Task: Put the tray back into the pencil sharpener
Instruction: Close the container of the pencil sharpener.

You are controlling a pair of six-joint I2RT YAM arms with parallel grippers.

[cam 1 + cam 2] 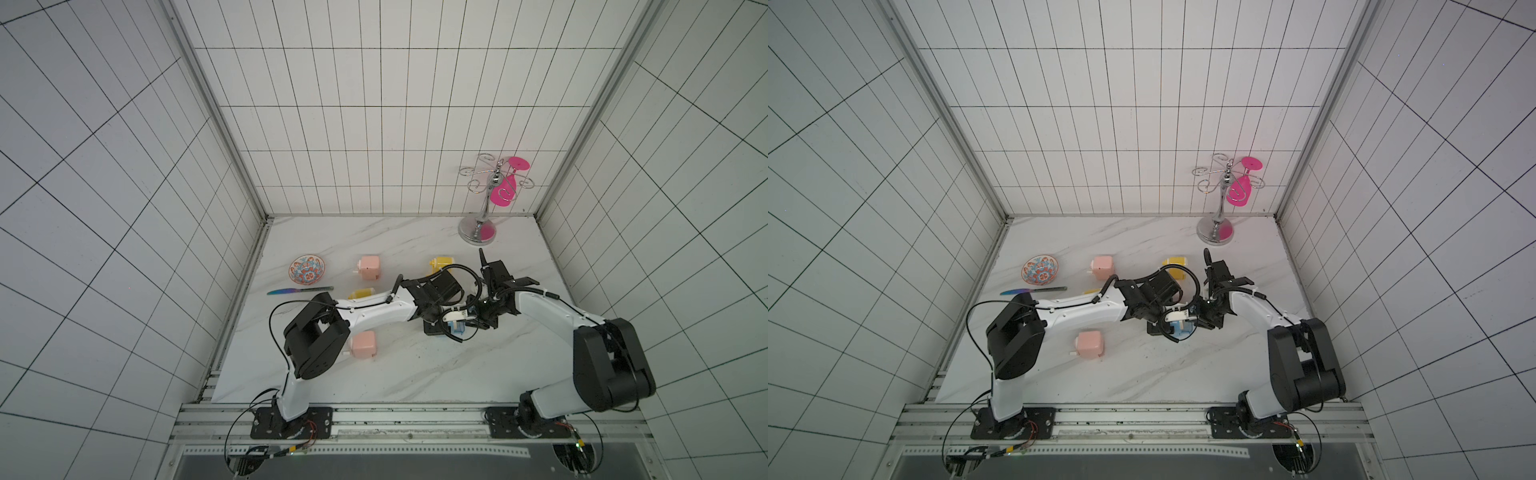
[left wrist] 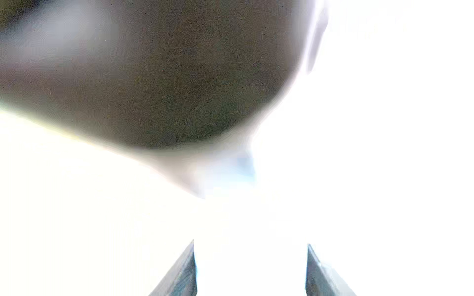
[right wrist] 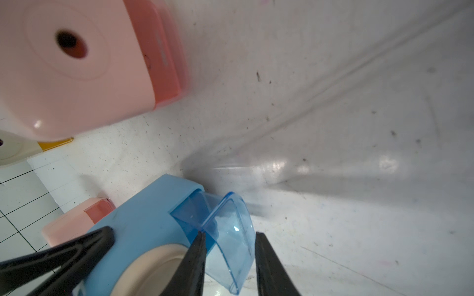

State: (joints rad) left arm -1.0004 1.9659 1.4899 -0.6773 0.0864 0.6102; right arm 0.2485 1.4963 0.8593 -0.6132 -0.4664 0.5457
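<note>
Tray (image 3: pixel 228 238): clear blue, part-way in slot of blue pencil sharpener (image 3: pixel 143 223), front end sticking out, skewed. Right gripper (image 3: pixel 230 232): fingers clamped on tray's sides. Left gripper (image 2: pixel 250 243): grips sharpener body; its wrist view washed out. Sharpener mid-table (image 1: pixel 415 374), between arms; resting or lifted, cannot tell. Pink sharpener (image 3: pixel 77 64) near.
</note>
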